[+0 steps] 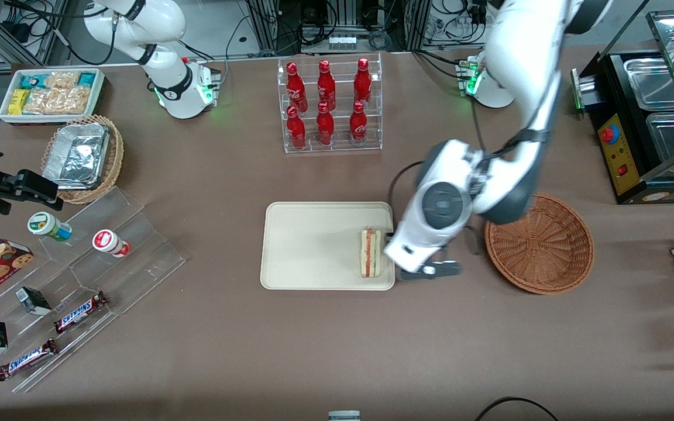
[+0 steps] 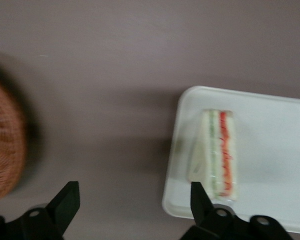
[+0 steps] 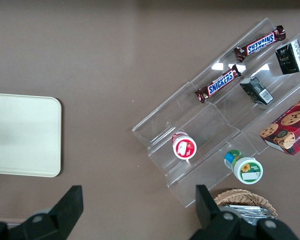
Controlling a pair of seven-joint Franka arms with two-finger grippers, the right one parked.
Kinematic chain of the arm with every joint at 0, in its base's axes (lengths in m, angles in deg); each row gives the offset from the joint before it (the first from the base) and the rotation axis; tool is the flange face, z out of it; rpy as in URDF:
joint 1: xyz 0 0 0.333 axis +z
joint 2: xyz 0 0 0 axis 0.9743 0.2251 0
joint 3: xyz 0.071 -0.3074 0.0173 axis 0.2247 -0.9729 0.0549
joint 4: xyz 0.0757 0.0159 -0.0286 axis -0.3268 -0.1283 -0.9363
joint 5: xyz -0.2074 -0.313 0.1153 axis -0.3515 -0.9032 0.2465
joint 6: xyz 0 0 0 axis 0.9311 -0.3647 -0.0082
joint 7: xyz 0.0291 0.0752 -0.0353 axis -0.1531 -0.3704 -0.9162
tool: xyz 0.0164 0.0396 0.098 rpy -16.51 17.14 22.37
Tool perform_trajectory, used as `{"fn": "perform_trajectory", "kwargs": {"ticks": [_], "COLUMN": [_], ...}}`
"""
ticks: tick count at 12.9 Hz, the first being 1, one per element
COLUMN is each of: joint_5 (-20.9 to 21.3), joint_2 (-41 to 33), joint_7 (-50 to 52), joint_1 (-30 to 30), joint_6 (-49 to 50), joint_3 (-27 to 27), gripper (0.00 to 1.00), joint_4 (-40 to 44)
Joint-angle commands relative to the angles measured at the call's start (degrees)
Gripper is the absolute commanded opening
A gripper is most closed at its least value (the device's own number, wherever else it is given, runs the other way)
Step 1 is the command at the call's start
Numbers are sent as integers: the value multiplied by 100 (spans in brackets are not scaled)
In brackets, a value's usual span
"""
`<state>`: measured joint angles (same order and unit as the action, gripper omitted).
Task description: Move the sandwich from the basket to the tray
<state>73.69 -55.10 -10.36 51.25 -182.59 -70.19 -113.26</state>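
The sandwich [image 1: 371,252] [image 2: 218,155] lies on the cream tray [image 1: 313,245] [image 2: 274,150], close to the tray edge nearest the basket, its red, orange and green layers showing. The reddish-brown wicker basket [image 1: 539,245] [image 2: 5,145] stands empty beside the tray, toward the working arm's end of the table. My left gripper [image 1: 425,270] [image 2: 135,192] hangs over the bare tabletop between tray and basket, just off the tray's edge. It is open, with nothing between its black fingers [image 2: 67,197].
A clear rack of red bottles [image 1: 330,105] stands farther from the front camera than the tray. Toward the parked arm's end are an acrylic stand with snacks [image 1: 79,280], a foil container in a light wicker basket [image 1: 82,158] and a white snack bin [image 1: 50,93]. A black machine [image 1: 647,123] stands near the basket.
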Motion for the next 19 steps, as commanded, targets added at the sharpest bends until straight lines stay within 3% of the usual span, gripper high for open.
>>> {"fn": "perform_trajectory", "kwargs": {"ticks": [1, 5, 7, 10, 13, 19], "joint_5": [44, 105, 490, 160, 141, 114], "joint_2": [-773, -1926, -2426, -2796, -3201, -3369], "joint_7": [-278, -333, -324, -629, -1877, -2538], "joint_1": [612, 1272, 1291, 1957, 1933, 1915], "joint_6": [385, 421, 561, 955, 1483, 1616], "joint_3": [-63, -45, -45, -142, 208, 218], "gripper": [100, 100, 100, 100, 100, 100], "joint_4": [-475, -1249, -1609, -1339, -1347, -1321]}}
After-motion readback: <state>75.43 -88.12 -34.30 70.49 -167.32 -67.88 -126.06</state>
